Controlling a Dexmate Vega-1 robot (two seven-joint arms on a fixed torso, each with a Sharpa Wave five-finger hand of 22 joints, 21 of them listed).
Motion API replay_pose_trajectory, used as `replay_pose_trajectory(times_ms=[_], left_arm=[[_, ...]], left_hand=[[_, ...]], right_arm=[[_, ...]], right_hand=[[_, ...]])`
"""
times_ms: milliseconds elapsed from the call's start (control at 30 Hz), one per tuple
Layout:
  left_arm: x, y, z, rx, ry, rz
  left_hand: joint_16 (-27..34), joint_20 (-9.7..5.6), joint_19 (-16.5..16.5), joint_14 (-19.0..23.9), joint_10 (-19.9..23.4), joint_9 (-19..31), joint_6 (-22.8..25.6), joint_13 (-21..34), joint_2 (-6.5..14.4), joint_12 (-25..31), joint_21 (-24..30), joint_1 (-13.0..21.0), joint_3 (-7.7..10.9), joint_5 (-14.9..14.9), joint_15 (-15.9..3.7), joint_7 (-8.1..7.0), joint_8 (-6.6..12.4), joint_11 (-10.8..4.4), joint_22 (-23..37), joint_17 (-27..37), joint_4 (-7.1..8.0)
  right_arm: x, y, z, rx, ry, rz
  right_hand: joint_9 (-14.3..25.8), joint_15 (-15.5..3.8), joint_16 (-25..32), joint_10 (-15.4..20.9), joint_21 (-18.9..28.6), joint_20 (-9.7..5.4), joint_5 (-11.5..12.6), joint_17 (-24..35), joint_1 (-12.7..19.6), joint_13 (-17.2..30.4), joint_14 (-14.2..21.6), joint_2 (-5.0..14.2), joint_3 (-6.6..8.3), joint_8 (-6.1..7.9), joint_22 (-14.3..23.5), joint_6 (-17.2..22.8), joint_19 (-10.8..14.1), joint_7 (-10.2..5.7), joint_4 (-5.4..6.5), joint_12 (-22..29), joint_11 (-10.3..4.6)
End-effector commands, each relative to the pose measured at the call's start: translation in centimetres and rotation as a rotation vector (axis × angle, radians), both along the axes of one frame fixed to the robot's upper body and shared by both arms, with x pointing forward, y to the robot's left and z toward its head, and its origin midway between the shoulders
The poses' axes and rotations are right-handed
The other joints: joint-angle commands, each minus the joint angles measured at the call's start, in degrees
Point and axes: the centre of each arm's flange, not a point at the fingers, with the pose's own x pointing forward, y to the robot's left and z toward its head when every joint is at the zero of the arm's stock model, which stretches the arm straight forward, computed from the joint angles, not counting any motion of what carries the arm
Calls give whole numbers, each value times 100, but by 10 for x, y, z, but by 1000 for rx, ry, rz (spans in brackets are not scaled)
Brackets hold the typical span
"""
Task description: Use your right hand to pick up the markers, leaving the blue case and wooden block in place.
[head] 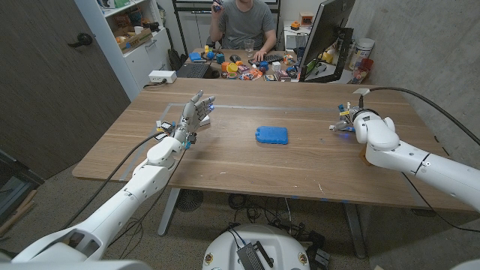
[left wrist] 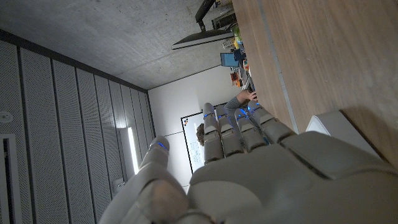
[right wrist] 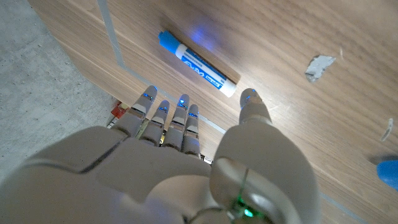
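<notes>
While hovering over the far right part of the wooden worktop (head: 300, 161), reaching with the right robot hand (head: 346, 120) toward a white marker with a blue cap (right wrist: 198, 64), fingers spread apart and holding nothing. Lying flat on the wood just beyond the fingertips (right wrist: 182, 102) in the right wrist view, this marker, not touching them, with the thumb tip close beside its white end. Crossing the wood near the marker, a thin pale line of tape (right wrist: 112, 34). Lying a little further on the wood, a small torn scrap of white paper (right wrist: 319, 64).

Resting in the middle of the worktop, well apart from both robot hands, the flat blue rectangular case (head: 271, 135). Standing raised above the left part of the worktop, the left robot hand (head: 194, 116), fingers extended upward and slightly apart, gripping nothing. Showing at one edge of the right wrist view, a small blue object (right wrist: 388, 171), too cut off for telling what.

Sitting behind the worktop at a cluttered desk (head: 247, 71), a person in a grey shirt (head: 244, 26), beside a dark monitor (head: 326, 37).
</notes>
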Motion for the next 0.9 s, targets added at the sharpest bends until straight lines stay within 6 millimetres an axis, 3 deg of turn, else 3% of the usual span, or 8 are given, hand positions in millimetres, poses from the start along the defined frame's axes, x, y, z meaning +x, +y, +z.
replay_pose_trajectory(times_ms=[33, 167, 300, 500, 667, 767, 833, 900], left_arm=[[-2, 1, -2, -2, 1, 4], [-3, 2, -1, -3, -4, 5], [-4, 3, -2, -6, -1, 5], [-3, 3, -3, -7, 2, 4], [-4, 3, -3, -12, -1, 2], [-4, 3, -4, -13, 1, 1], [-4, 3, -4, -11, 2, 1], [-4, 3, -5, -15, 4, 2]], left_hand=[[36, -436, 51, 41, 45, 26, 52, 8, 8, 22, 20, 60, 35, 21, -391, -6, 20, 4, 30, 15, -3], [36, -436, 51, 41, 45, 26, 52, 8, 8, 22, 20, 60, 35, 21, -391, -6, 20, 4, 30, 15, -3], [36, -436, 51, 41, 45, 26, 52, 8, 8, 22, 20, 60, 35, 21, -391, -6, 20, 4, 30, 15, -3], [36, -436, 51, 41, 45, 26, 52, 8, 8, 22, 20, 60, 35, 21, -391, -6, 20, 4, 30, 15, -3], [36, -436, 51, 41, 45, 26, 52, 8, 8, 22, 20, 60, 35, 21, -391, -6, 20, 4, 30, 15, -3], [36, -436, 51, 41, 45, 26, 52, 8, 8, 22, 20, 60, 35, 21, -391, -6, 20, 4, 30, 15, -3], [36, -436, 51, 41, 45, 26, 52, 8, 8, 22, 20, 60, 35, 21, -391, -6, 20, 4, 30, 15, -3], [36, -436, 51, 41, 45, 26, 52, 8, 8, 22, 20, 60, 35, 21, -391, -6, 20, 4, 30, 15, -3]], right_arm=[[11, -3, -6, -15, 56, -27], [12, -4, -7, -17, 58, -32], [13, -4, -7, -22, 55, -32], [15, -4, -8, -32, 65, -32], [16, -2, -11, -47, 32, -21], [15, -1, -14, -55, 8, -6], [14, -1, -16, -56, -2, -1], [13, -1, -17, -56, -14, 6]], right_hand=[[14, -121, -31, 17, 4, 14, 86, 34, 93, 14, -77, 14, 16, 41, 12, 183, -18, -86, 47, 22, -64], [11, -141, -10, 127, 9, -1, 132, 43, 115, 9, -69, 21, 6, 94, 12, 403, -9, -191, 75, 60, -79], [7, -219, 35, 357, 28, -39, 194, 43, 225, 2, 48, 67, 24, 122, 12, 604, 41, -289, 72, 138, -188], [0, -336, 70, 832, 55, -106, 300, 52, 438, -12, 222, 150, 47, 213, 11, 1116, 137, -468, 76, 288, -484], [-4, -640, 171, 1801, 102, -246, 446, 53, 939, -21, 709, 258, 93, 286, 9, 1787, 333, -582, 12, 528, -750], [5, -831, 216, 2375, 130, -319, 522, 49, 1230, -5, 1041, 259, 134, 354, 11, 2196, 460, -611, -1, 650, -796], [13, -934, 278, 2983, 157, -401, 579, 70, 1540, 101, 1385, 320, 193, 443, 10, 2610, 591, -734, -2, 831, -833], [17, -985, 291, 3357, 177, -440, 610, 85, 1742, 165, 1558, 349, 243, 523, 12, 2916, 680, -720, 0, 943, -847]])
